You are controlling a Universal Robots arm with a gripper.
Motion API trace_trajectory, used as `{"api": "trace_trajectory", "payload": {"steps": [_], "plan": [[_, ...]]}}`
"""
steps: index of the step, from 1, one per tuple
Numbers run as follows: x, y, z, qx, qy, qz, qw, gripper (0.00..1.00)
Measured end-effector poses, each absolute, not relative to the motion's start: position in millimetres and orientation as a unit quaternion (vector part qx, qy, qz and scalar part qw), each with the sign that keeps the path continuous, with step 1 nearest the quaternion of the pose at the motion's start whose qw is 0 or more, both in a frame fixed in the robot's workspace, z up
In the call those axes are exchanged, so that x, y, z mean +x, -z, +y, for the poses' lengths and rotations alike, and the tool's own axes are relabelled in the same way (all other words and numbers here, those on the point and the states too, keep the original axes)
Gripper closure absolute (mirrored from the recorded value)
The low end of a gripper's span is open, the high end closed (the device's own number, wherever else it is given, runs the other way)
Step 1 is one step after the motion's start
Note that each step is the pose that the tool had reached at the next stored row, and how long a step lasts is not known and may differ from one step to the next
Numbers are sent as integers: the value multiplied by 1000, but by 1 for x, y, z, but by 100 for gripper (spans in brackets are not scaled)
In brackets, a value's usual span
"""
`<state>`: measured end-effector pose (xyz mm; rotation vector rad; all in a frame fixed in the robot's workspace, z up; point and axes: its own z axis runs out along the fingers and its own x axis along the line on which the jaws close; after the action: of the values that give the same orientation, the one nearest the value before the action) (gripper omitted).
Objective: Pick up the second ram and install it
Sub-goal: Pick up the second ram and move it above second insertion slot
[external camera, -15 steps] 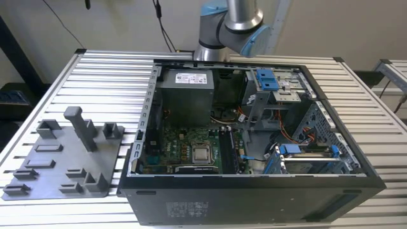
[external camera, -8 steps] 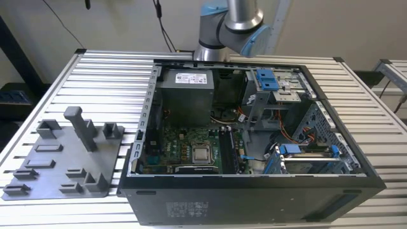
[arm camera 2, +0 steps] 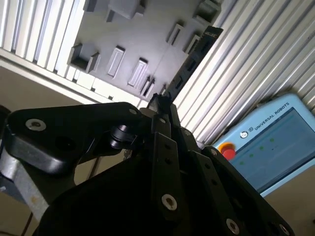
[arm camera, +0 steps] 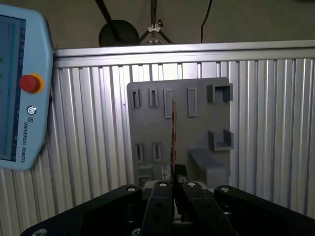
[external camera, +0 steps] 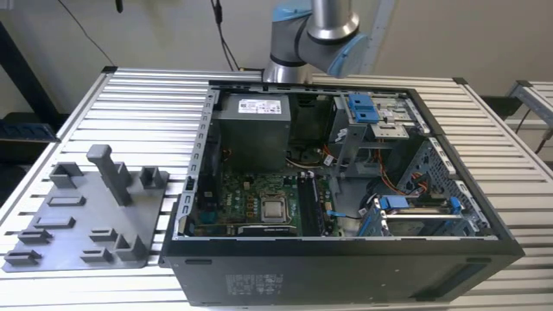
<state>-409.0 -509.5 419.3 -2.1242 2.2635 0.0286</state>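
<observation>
Ribbed aluminium bench (external camera: 138, 97), plain beige wall (external camera: 164, 29) behind, black cables (external camera: 223, 39) hanging down it, even diffuse light.

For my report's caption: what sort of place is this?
Probably a robotics lab for computer assembly: an open computer case on a slatted metal table, a teach pendant, and the gripper holding the second ram.
</observation>
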Motion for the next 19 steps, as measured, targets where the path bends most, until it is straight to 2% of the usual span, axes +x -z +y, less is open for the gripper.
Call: {"api": "trace_trajectory", "payload": {"steps": [19], "plan": [[-365,-419,-510,-684,-11,729,16,86]]}}
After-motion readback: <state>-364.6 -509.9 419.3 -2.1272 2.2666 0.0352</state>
